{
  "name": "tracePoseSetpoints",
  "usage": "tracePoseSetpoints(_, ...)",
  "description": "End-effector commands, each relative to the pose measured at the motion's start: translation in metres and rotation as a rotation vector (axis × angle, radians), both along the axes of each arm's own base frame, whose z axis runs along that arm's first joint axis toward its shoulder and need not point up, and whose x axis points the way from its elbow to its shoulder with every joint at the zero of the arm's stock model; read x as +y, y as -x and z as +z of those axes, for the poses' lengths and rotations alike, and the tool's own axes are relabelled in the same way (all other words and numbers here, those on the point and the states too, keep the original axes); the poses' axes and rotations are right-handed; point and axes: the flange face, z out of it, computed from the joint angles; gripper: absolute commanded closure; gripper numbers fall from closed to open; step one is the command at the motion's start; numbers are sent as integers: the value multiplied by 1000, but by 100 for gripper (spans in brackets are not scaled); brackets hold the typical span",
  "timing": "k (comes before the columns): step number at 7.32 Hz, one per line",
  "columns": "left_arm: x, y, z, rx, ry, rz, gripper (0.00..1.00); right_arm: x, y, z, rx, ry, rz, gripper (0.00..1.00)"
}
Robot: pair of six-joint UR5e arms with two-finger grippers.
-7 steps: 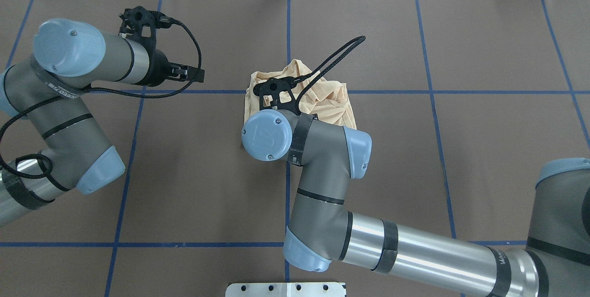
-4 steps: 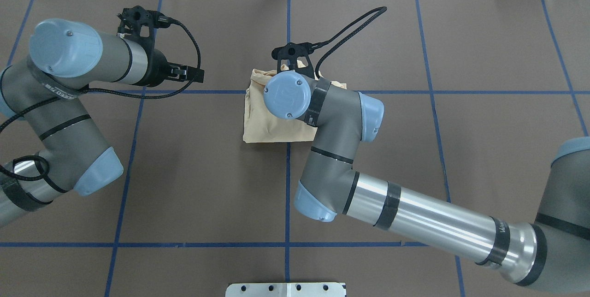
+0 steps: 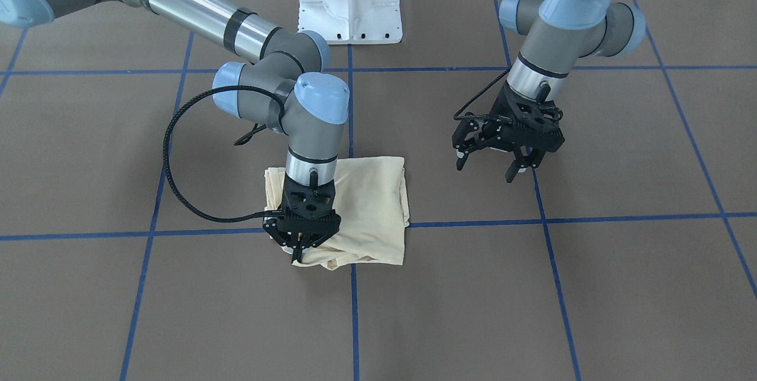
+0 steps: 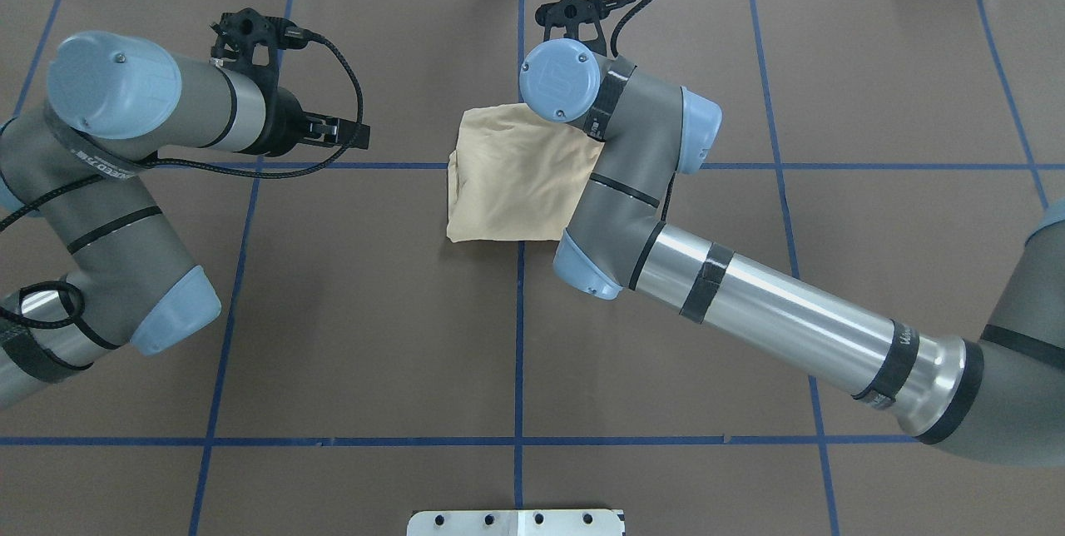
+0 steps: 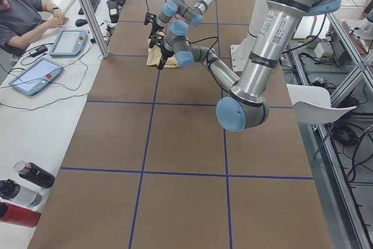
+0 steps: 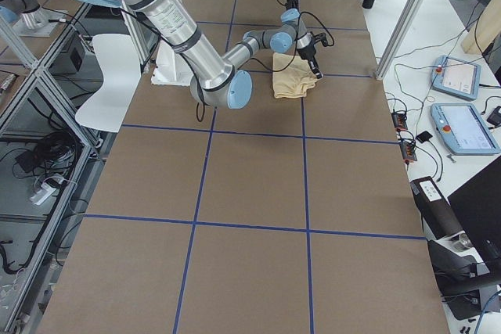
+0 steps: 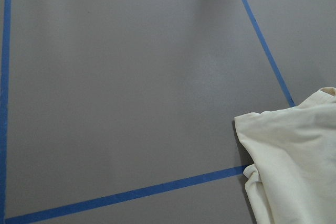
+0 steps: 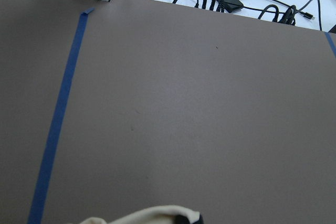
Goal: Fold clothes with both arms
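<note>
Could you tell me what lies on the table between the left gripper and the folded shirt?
Only bare brown table cover lies between the left gripper and the shirt, as the front-facing view shows; a blue tape line runs alongside.

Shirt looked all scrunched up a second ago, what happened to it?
The black right gripper, shut on the edge of the pale cream-yellow shirt, swept away from the robot's base, spreading it from a bunched heap into a flat folded rectangle. The black left gripper stayed put, open.
</note>
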Motion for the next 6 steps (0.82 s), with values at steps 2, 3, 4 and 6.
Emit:
tracePoseSetpoints(2, 7, 5, -2, 6, 0, 14, 0, -18, -14, -33, -108, 49, -21, 0)
tracePoseSetpoints(3, 7, 6, -1, 3, -4, 17, 0, -32, -32, -41, -163, 115, -58, 0)
tracePoseSetpoints(4, 9, 7, 3, -11, 4, 36, 0, -46, -62, -42, -189, 216, -101, 0)
tracePoseSetpoints(6, 33, 57, 7, -117, -34, 98, 0, -27, -130, -38, -161, 245, -151, 0)
